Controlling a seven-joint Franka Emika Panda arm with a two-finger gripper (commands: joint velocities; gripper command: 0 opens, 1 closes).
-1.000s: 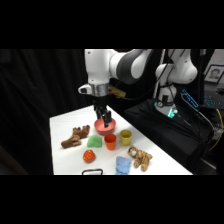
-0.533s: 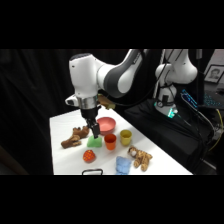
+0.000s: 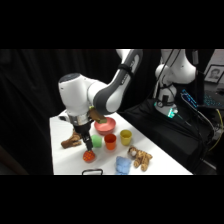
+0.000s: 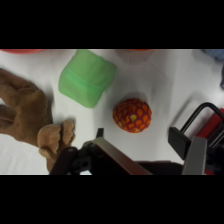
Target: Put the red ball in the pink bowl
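Note:
The red ball (image 3: 89,156) lies on the white table near its front edge, and in the wrist view the red ball (image 4: 132,115) shows orange speckles. My gripper (image 3: 88,145) hangs just above it. The wrist view has the gripper (image 4: 138,135) open, its fingers apart with the ball just beyond the tips and nothing held. Further back on the table, behind the cups, stands the pink bowl (image 3: 105,126).
A green block (image 3: 96,141) (image 4: 87,77) and a brown plush toy (image 3: 72,141) (image 4: 30,117) lie close to the ball. An orange cup (image 3: 110,141), a yellow cup (image 3: 125,136), a second plush (image 3: 140,157) and a blue object (image 3: 122,164) sit to the right.
The arm has swung from above the pink bowl toward the table's front left and come down over the red ball.

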